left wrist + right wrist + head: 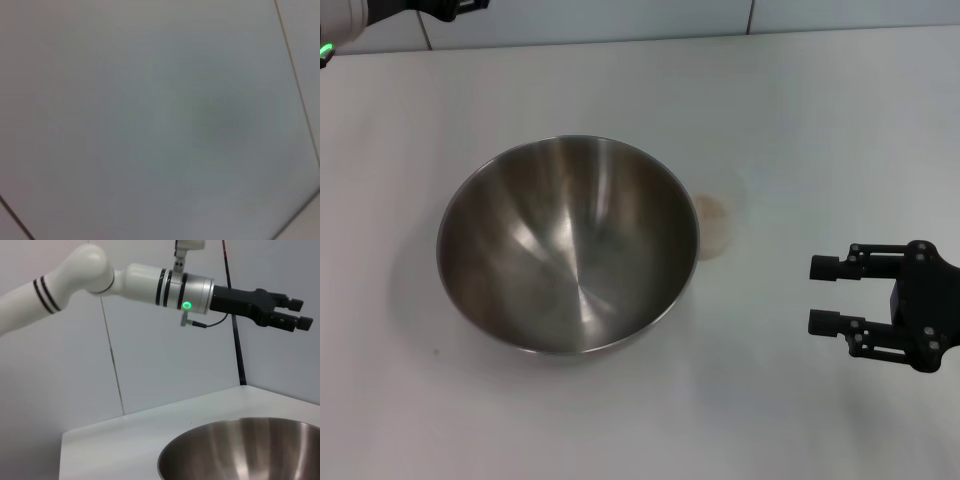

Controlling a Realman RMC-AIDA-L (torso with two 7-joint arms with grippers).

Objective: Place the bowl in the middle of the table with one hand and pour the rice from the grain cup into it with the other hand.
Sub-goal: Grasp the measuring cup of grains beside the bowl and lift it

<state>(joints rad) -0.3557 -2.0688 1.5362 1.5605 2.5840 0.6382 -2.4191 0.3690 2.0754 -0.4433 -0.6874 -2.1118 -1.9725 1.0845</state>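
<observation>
The steel bowl stands upright and empty around the middle of the white table. Just behind its right rim is the clear grain cup, upright, with pale rice inside. My right gripper hovers open and empty to the right of the bowl, its fingers pointing toward bowl and cup. The left arm is raised at the far left corner. The right wrist view shows the left gripper high above the bowl, fingertips wide apart and holding nothing. The left wrist view shows only a blank pale surface.
A wall with dark seams runs behind the table's far edge. Bare white tabletop lies in front of the bowl and around the right gripper.
</observation>
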